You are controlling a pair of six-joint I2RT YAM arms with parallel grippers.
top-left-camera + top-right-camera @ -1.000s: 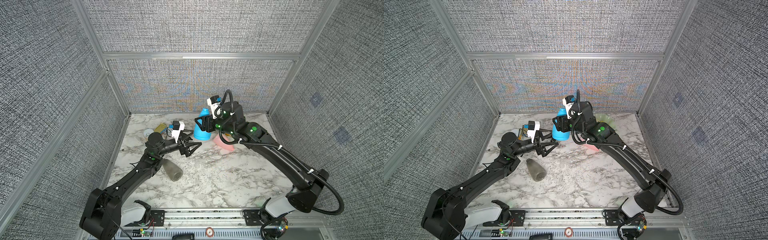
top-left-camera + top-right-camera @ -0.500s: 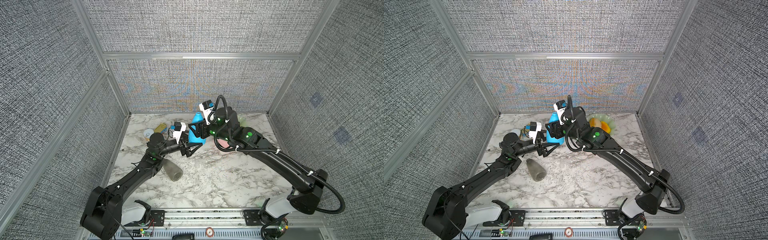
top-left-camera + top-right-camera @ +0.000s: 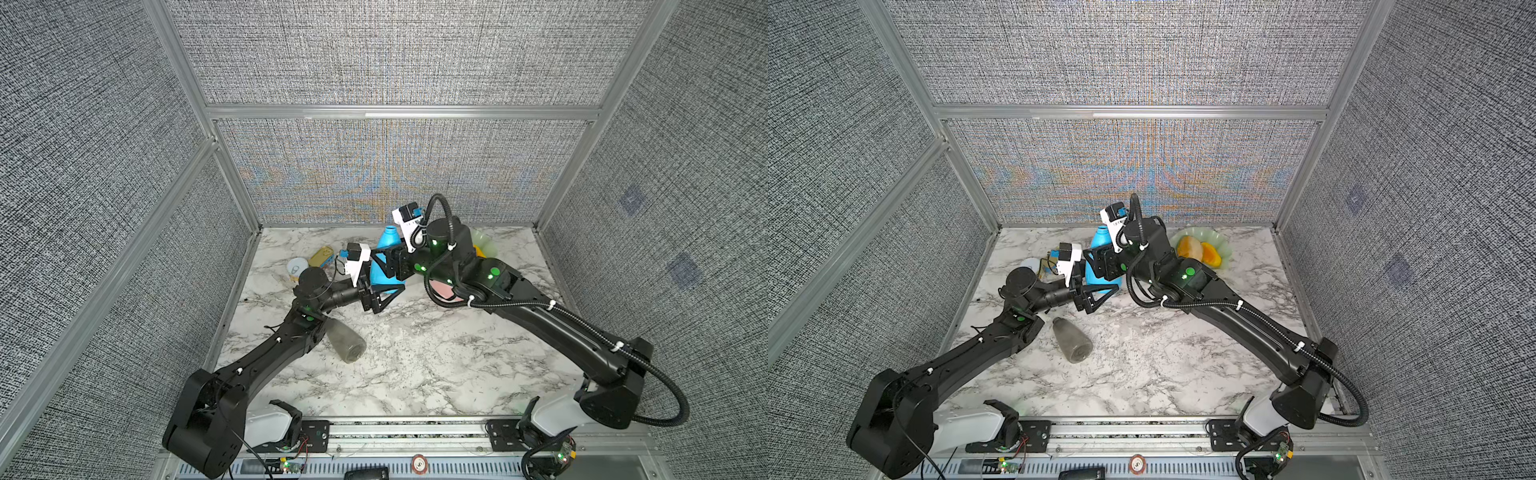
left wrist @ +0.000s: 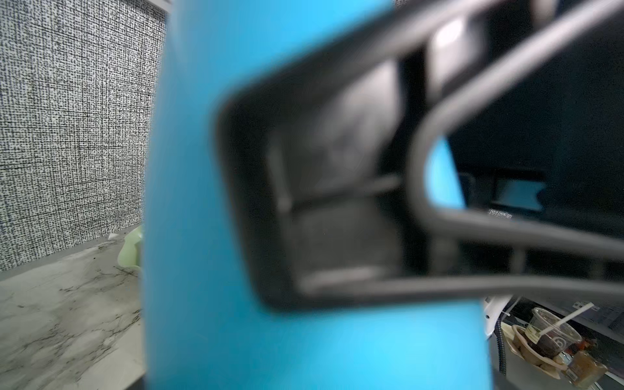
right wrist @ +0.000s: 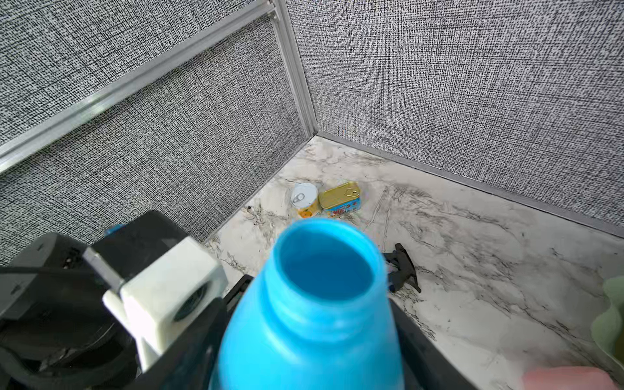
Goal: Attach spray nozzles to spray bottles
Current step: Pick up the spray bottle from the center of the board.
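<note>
Blue bottle [image 3: 379, 276] clamped between right jaws; left jaws flank base.

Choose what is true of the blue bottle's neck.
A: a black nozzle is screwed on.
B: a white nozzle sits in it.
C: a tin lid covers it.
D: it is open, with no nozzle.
D: the right wrist view looks into the open mouth of the blue bottle, and the black nozzle lies on the table beyond it.
</note>
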